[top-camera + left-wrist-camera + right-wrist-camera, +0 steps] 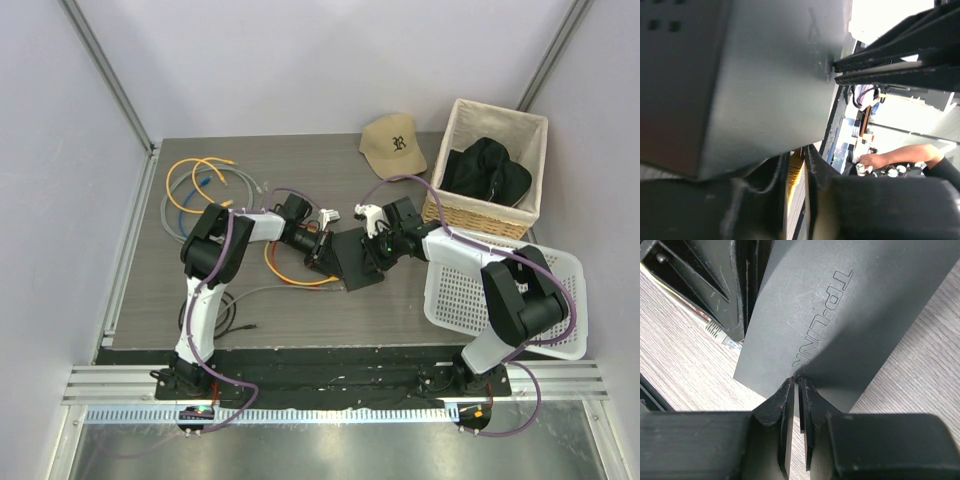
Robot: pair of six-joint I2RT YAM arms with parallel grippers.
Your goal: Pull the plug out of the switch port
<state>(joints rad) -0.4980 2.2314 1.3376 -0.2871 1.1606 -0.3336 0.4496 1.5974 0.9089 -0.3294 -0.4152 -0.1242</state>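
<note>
Holding the switch (352, 262) at frame centre in the top view, it looks tilted on the table (150, 290) between both arms. Right gripper (798, 382) is pressed nearly shut on the switch's flat face, just under the embossed logo (822, 320). Left gripper (797, 155) stands narrow too, with the yellow plug (795, 172) filling the gap, so I read that as a grip on the plug.

Handling, my guess: the switch is a light, rigid plastic box, smooth and matte, so it can slip or pivot in a thin edge pinch. I want it braced hard while the other side pulls. The plug is small and stiff, probably latched by a tab I can't see. Take it by the boot close to the port, not by the soft cable (290, 278).

Views: top shows the layout and the orange cable looping lower left of the switch, but the wrists hide the jaws. Only the left wrist shows yellow between the fingers. Only the right wrist shows the fingertips pressed on that face, plus a clear connector (715, 331) at middle left that I can't tie to any port
</note>
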